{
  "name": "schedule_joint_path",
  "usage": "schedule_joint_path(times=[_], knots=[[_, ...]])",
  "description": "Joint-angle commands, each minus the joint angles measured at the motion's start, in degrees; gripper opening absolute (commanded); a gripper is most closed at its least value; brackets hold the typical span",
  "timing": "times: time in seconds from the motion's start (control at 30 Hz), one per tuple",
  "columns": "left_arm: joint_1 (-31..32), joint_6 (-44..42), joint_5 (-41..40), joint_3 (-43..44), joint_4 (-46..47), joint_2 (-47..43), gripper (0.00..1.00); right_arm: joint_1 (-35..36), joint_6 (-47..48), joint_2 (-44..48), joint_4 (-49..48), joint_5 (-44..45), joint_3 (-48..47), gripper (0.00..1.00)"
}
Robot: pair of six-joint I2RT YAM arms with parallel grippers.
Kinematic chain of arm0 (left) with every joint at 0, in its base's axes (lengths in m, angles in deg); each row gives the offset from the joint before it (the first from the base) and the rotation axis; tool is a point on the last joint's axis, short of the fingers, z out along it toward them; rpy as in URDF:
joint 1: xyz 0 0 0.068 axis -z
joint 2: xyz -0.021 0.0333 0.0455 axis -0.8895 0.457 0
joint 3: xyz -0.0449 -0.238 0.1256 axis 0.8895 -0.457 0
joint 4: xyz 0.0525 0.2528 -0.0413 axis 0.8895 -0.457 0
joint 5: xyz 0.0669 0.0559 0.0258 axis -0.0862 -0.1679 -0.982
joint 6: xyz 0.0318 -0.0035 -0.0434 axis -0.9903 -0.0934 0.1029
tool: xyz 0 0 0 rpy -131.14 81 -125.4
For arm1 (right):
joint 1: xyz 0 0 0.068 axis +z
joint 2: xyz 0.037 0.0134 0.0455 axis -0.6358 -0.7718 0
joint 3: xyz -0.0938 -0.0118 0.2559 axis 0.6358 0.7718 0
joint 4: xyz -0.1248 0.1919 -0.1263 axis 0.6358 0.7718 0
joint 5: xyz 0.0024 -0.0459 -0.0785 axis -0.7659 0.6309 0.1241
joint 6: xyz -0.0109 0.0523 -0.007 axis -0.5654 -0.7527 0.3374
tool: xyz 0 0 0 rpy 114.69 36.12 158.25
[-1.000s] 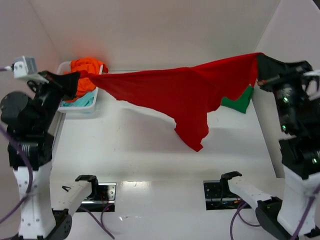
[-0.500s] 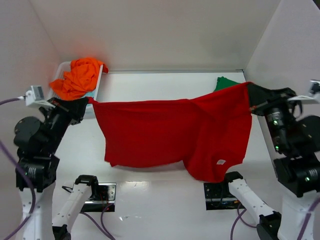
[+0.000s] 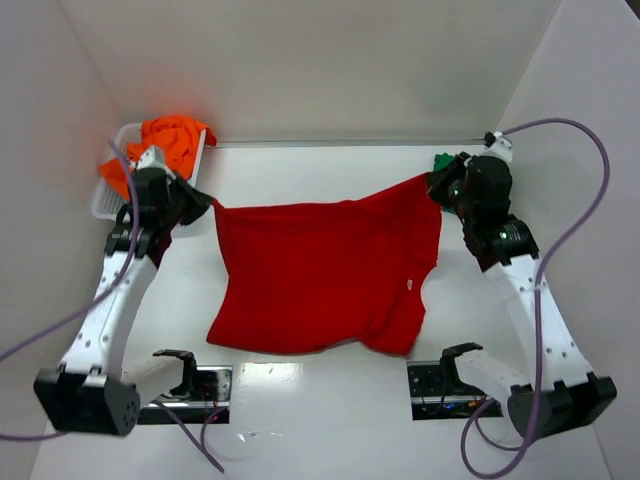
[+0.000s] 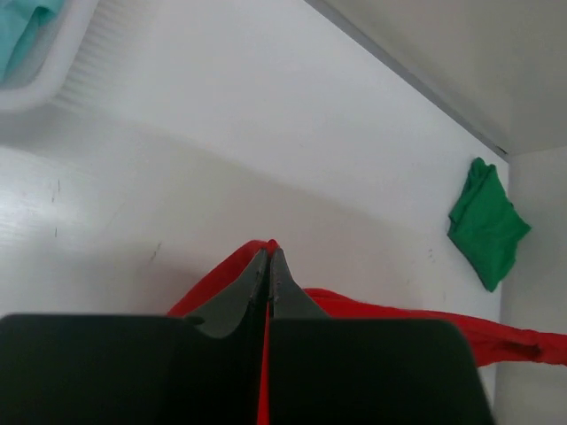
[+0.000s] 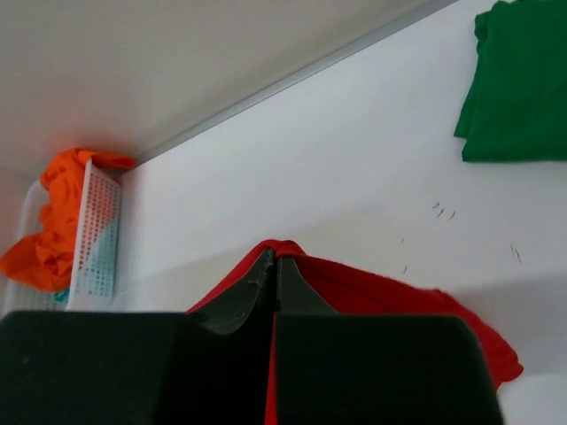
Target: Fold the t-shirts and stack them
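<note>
From the left wrist camera I see my left hand (image 4: 268, 254) pressed together on a corner of the red t-shirt (image 3: 320, 275); only a thin red edge shows between the two fingers. The right wrist camera shows the same for my right hand (image 5: 273, 257), which is pinching the other top corner with a little red cloth poking out past the tips. In both wrist views the hand's dark body fills the lower part of the picture and hides most of the shirt.

From above, the shirt's top edge runs between the two hands across the middle of the desk (image 3: 320, 170). The rest spreads toward the near edge, rumpled on the right side. I cannot tell how much of it lies flat on the desk and how much hangs just above it. A small white tag (image 3: 411, 285) shows near the right edge.

The green t-shirt (image 5: 518, 80) lies in the far right corner, apart from the red one. The overhead view hides nearly all of it behind my right arm, and the right wrist picture cuts it off at the edge.

The white basket (image 3: 105, 200) sits in the far left corner with the orange t-shirt (image 3: 170, 135) heaped over its rim. Of the teal t-shirt (image 4: 22, 27) I get only a sliver inside the basket, cut off at the corner of the left wrist picture.
</note>
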Motion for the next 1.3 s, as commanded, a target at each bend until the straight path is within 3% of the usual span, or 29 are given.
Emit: schedule_joint_path(times=[0.0, 0.27, 0.5, 0.63, 0.8, 0.9, 1.1, 1.17, 1.27], knots=[[-0.70, -5.81, -2.59, 13.27, 5.99, 12.14, 0.00, -1.81, 2.29, -9.07, -10.69, 3.02, -7.87, 0.00], [-5.96, -7.05, -1.37, 34.08, 6.60, 28.23, 0.00, -5.60, 2.91, -26.40, -12.71, 1.09, -29.21, 0.00], [-7.56, -9.60, 1.97, 44.66, 2.39, 29.14, 0.00, -6.12, 4.66, -28.09, -9.82, -0.67, -42.93, 0.00], [-7.56, -9.60, 4.17, 41.69, 1.86, 19.04, 0.00, -6.12, 4.67, -17.22, -7.17, -0.67, -42.52, 0.00], [-7.56, -7.75, 6.63, 28.01, 0.62, -3.06, 0.00, -6.12, 4.67, 2.82, -1.91, -1.20, -30.05, 0.00], [-6.51, -7.22, 5.50, 24.29, -6.02, -14.59, 0.00, -6.12, 3.18, 12.74, 2.12, -4.00, -26.79, 0.00], [-2.02, -3.27, -1.18, 26.89, -11.32, -31.75, 0.00, -6.12, 3.17, 20.16, 12.76, -5.59, -38.08, 0.00], [-1.41, -3.27, -4.33, 31.10, -12.99, -33.53, 0.00, -6.12, 3.88, 18.24, 14.71, -5.59, -46.08, 0.00], [-0.62, -2.57, -6.90, 29.56, -11.77, -34.76, 0.00, -6.12, 4.40, 16.13, 14.71, -4.89, -48.92, 0.00]])
